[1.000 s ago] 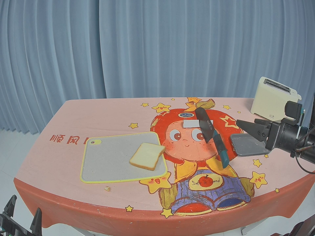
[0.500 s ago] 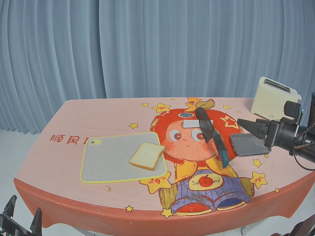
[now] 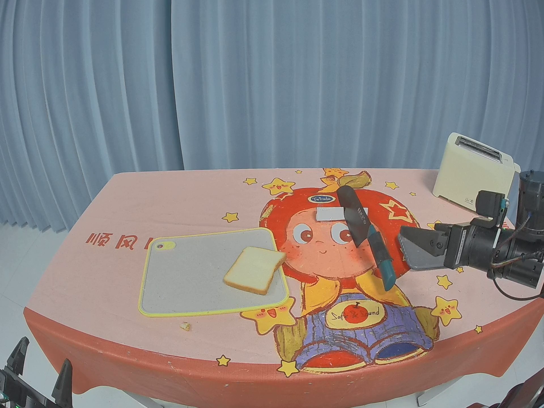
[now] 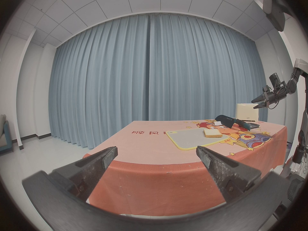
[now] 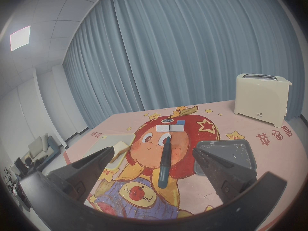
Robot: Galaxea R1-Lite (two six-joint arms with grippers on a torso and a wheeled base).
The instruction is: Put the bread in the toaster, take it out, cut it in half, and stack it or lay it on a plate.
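The left gripper [image 4: 156, 151] has stayed low off the near-left corner of the table [image 3: 113, 199], fingers spread and empty; the bread [image 3: 255, 268] has not shifted, lying flat on the right end of the cutting board [image 3: 181, 273]; the right gripper [image 5: 153, 150], fingers apart with nothing between them, has sunk and rolled at the wrist, and now hangs low over the grey tray [image 3: 409, 254] (its wrist camera has the knife [image 5: 165, 159] dead ahead), so I judge a knife pickup is next. Around: a crumb [image 3: 185, 327] before the board; the knife between bread and tray, handle unobstructed; the toaster [image 3: 473, 171] far right.
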